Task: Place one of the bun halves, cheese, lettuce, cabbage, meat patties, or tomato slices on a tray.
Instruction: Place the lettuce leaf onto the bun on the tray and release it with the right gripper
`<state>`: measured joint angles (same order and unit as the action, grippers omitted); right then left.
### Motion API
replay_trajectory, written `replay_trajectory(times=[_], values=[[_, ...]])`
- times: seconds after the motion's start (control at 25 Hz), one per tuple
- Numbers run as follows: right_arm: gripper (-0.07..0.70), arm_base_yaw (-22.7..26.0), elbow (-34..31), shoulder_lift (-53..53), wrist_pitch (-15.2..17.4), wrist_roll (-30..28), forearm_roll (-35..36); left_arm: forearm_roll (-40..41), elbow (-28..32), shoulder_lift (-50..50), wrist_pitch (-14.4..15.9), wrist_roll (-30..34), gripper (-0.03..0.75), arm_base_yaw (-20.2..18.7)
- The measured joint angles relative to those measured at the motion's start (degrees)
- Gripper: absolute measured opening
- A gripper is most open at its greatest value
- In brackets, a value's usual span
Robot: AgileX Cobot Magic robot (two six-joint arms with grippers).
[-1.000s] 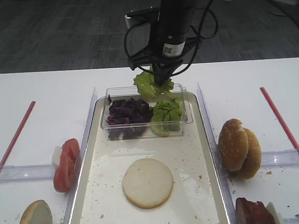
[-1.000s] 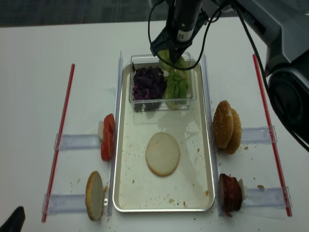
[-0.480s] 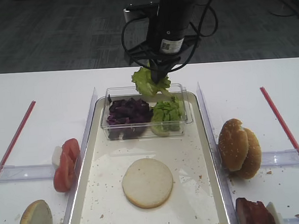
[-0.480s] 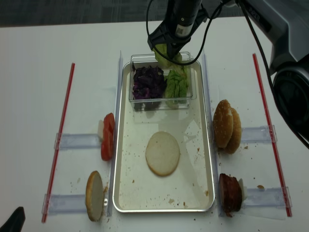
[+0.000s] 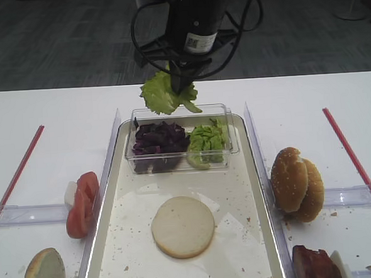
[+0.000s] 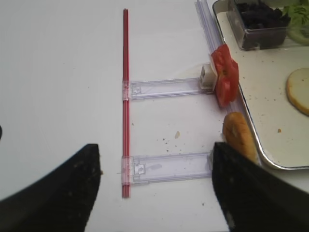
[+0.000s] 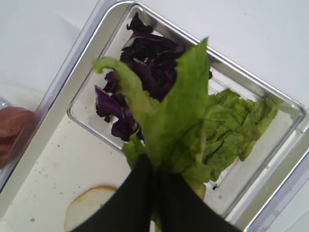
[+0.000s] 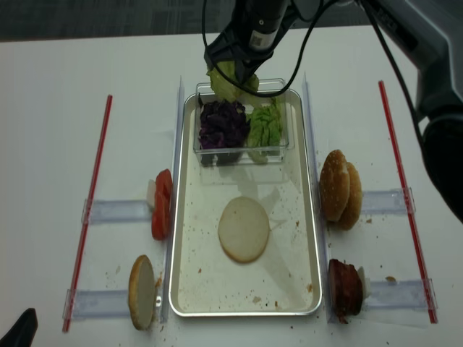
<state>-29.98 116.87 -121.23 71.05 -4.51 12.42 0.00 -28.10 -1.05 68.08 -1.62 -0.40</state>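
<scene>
White tabletop, grey carpet behind. R gripper (image 5: 181,87) clenching lettuce leaf (image 5: 161,96), hanging it in air above clear tub (image 5: 180,153) w/ cabbage (image 5: 158,138). Step in hand: lifting leaf out of tub. Bun half (image 5: 183,227) lying on tray floor. Next, judging: lowering back into tub. L gripper (image 6: 154,188) fingers spread, holding nothing, parked near tomato slices (image 6: 224,75).

No text can be read. A white label (image 5: 197,42) (with small dark print and a code square) is seen on the right arm (image 5: 197,15), too small to read.
</scene>
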Motion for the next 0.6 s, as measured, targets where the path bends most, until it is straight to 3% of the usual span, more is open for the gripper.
replay_trajectory(times=[0.28, 0.6], values=[[0.060, -1.2, -8.1, 6.9, 0.1, 0.2, 0.3, 0.0, 0.0, 0.0, 0.0, 0.0, 0.454, 0.0], [0.060, -6.6, -20.2, 15.0, 0.1, 0.2, 0.4, 0.0, 0.0, 0.0, 0.0, 0.0, 0.454, 0.0]])
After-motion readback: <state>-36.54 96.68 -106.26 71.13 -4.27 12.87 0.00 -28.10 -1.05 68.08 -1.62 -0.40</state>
